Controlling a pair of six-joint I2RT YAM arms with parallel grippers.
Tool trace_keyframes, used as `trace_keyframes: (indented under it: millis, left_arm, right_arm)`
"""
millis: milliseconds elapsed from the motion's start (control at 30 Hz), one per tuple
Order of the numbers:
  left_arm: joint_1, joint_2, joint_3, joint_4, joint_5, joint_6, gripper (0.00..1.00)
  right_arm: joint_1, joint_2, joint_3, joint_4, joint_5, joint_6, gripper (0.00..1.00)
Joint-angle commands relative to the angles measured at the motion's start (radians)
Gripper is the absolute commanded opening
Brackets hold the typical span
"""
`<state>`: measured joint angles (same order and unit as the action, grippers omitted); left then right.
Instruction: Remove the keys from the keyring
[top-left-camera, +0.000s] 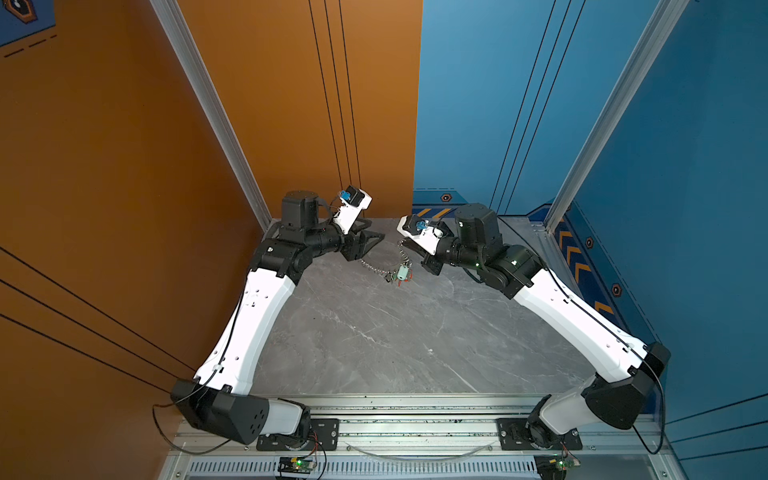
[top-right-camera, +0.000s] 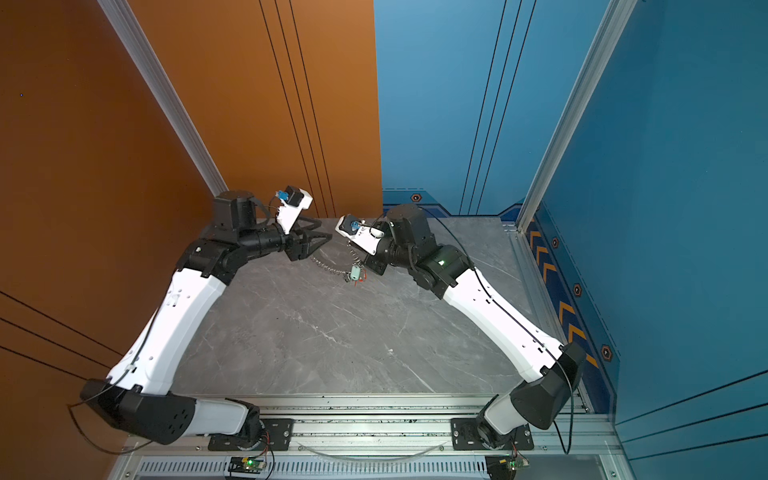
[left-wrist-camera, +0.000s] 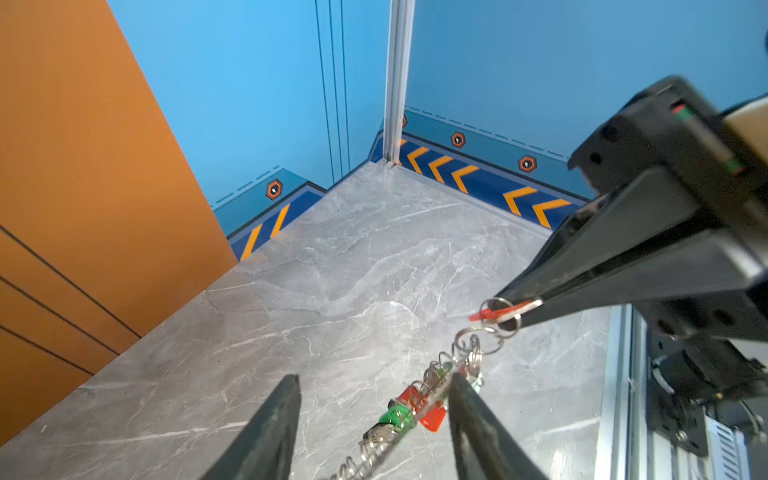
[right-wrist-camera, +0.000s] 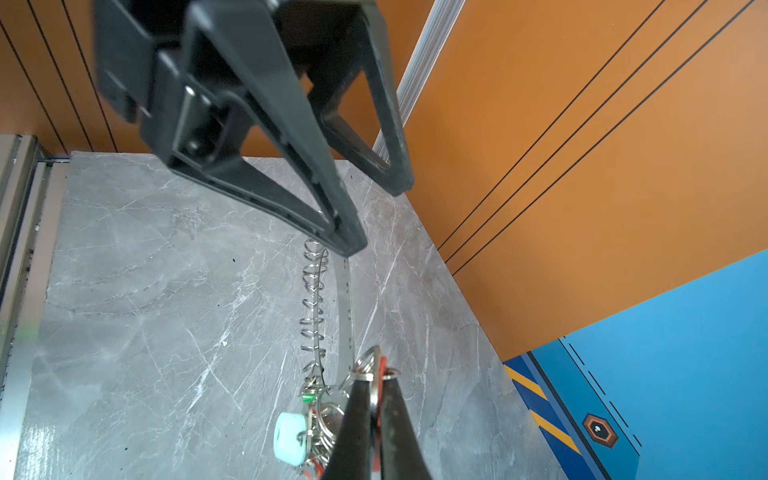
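The keyring (top-left-camera: 374, 268) (top-right-camera: 328, 266) hangs edge-on above the table between my two grippers, a flat metal band (right-wrist-camera: 345, 307) lined with wire split rings (left-wrist-camera: 374, 444). Keys with a mint tag (top-left-camera: 402, 273) (right-wrist-camera: 291, 436), a green tag (left-wrist-camera: 395, 415) and a red tag (left-wrist-camera: 434, 417) dangle in a cluster near its right end. My right gripper (right-wrist-camera: 374, 374) (top-left-camera: 406, 246) is shut on another red-tagged key (left-wrist-camera: 494, 311) and its split ring. My left gripper (left-wrist-camera: 374, 378) (top-left-camera: 376, 230) stands open, the keyring hanging below its fingers.
The grey marble table (top-left-camera: 374, 340) lies below. An orange wall (top-left-camera: 124, 166) closes the left and half the back, a blue wall (top-left-camera: 685, 166) the other half and the right. Aluminium posts (top-left-camera: 216, 112) stand at the back corners. A metal rail (top-left-camera: 415, 415) with both arm bases runs along the front.
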<state>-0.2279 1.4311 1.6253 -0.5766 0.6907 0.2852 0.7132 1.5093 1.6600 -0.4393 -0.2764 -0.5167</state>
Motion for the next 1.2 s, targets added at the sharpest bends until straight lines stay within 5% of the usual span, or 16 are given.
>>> trace_keyframes:
  millis: [0, 367, 800, 1067, 1167]
  left_arm:
    - [0.015, 0.073, 0.066, -0.103, 0.109, 0.127, 0.59]
    - [-0.016, 0.095, 0.010, -0.104, 0.264, 0.116, 0.59]
    - [-0.068, 0.083, 0.006, -0.132, 0.292, 0.119, 0.52]
    - [-0.077, 0.077, 0.019, -0.130, 0.301, 0.093, 0.32]
    - [-0.077, 0.064, 0.010, -0.093, 0.301, 0.077, 0.32]
  right_arm:
    - [0.002, -0.006, 0.050, -0.009, -0.046, -0.023, 0.00]
    - [-0.005, 0.005, 0.068, -0.036, -0.048, -0.036, 0.00]
    - [-0.036, 0.025, 0.080, -0.035, -0.070, -0.030, 0.00]
    - [-0.038, 0.026, 0.083, -0.035, -0.078, -0.025, 0.00]
    - [-0.038, 0.026, 0.085, -0.035, -0.087, -0.020, 0.00]
